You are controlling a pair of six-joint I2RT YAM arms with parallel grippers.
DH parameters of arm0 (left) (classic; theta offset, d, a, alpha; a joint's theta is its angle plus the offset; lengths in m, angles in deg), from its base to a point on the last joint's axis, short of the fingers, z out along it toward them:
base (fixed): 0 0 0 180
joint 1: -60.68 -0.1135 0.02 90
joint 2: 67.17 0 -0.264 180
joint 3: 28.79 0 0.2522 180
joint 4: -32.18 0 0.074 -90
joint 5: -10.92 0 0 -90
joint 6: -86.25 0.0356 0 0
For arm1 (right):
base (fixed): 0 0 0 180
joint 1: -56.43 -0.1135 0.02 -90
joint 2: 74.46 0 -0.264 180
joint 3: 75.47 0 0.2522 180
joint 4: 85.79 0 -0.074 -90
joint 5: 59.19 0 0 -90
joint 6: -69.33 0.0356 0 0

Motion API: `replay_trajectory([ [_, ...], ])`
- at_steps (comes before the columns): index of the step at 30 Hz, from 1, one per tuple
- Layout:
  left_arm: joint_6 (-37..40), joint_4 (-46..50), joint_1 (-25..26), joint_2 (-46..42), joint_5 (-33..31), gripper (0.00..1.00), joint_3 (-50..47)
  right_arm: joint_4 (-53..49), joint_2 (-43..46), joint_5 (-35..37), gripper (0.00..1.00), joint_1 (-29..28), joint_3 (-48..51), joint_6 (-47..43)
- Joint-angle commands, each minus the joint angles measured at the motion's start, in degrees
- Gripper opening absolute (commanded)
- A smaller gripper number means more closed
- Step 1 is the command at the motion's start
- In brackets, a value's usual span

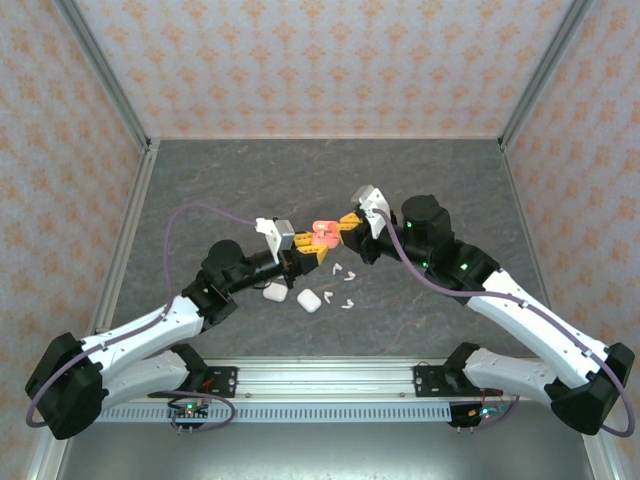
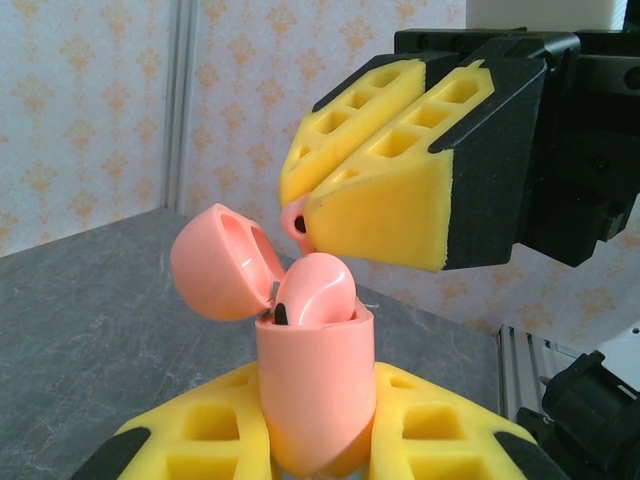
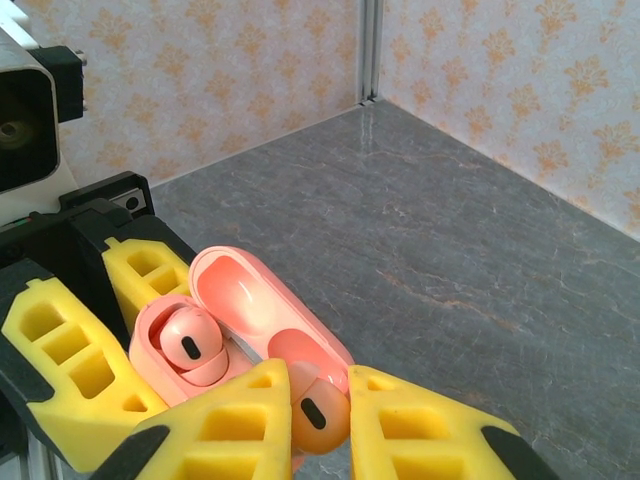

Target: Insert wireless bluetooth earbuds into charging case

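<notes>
Salmon-pink charging case (image 2: pixel 315 390) is sitting upright with its lid (image 2: pixel 220 262) hinged open; all places below are given relative to it.

Left of the case: the left gripper (image 1: pixel 308 252) is holding it, apparently lifted off the grey surface (image 1: pixel 220 190), with fingers (image 2: pixel 205 435) clamped on the case body from both sides.

In the case: one pink earbud (image 3: pixel 190 345) is seated. The socket beside it is looking empty.

Right of the case, just above its mouth: the right gripper (image 1: pixel 347 225) is carrying the second pink earbud (image 3: pixel 315 410), with fingers (image 3: pixel 430 430) pinched on it.

Nearer the arm bases than the case: white cases (image 1: pixel 309 300) and loose white earbuds (image 1: pixel 345 272) are lying on the surface.

Risks (judgement):
- The stem could meet the socket rim off-angle and jam.
- The bulky fingers could strike the lid or the seated bud.
- The bud could twist in the pinch.
- A hard push could tilt the case in its grip.

Markings: no brand, label or writing is legible.
</notes>
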Motion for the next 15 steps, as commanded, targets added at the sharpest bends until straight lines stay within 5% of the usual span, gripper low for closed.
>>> replay_trajectory([
  [1,-0.3,-3.1,0.5,0.2,1.2,0.0,2.4,-0.7,-0.2,1.4,0.16,-0.3,0.5,-1.7],
  [15,-0.1,-3.5,0.7,0.4,1.1,0.0,2.4,-5.1,-0.7,-5.9,0.16,-0.3,-0.3,-0.6],
])
